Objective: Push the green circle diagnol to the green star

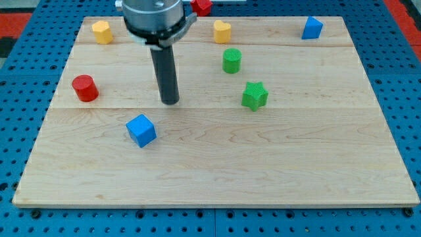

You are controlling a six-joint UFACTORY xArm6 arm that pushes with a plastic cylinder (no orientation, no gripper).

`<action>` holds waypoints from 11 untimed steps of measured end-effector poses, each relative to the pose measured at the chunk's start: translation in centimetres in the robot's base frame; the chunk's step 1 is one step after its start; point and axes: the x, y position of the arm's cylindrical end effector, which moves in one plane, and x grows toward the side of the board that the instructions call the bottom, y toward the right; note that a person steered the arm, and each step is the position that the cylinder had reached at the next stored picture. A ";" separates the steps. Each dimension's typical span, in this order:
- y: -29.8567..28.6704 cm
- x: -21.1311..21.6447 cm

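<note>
The green circle stands upright in the upper middle of the table, a little toward the top right corner, and the green star sits near it, below and slightly to the view's right, the two apart. My tip rests on the wood well to the view's left of both, closer to the blue cube toward the bottom left. There is no gripper here, only a plain rod, so nothing is open or closed.

The yellow heart lies near the top edge, just above the circle. A yellow block and a red cylinder keep to the left edge; another blue block sits at the top right corner.

The risk, I judge, is an off-centre contact: the round block could roll aside, bump the star, or drift up into the heart.
</note>
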 end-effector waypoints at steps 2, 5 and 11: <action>7.9 -8.1; 15.0 -11.4; 23.6 -6.8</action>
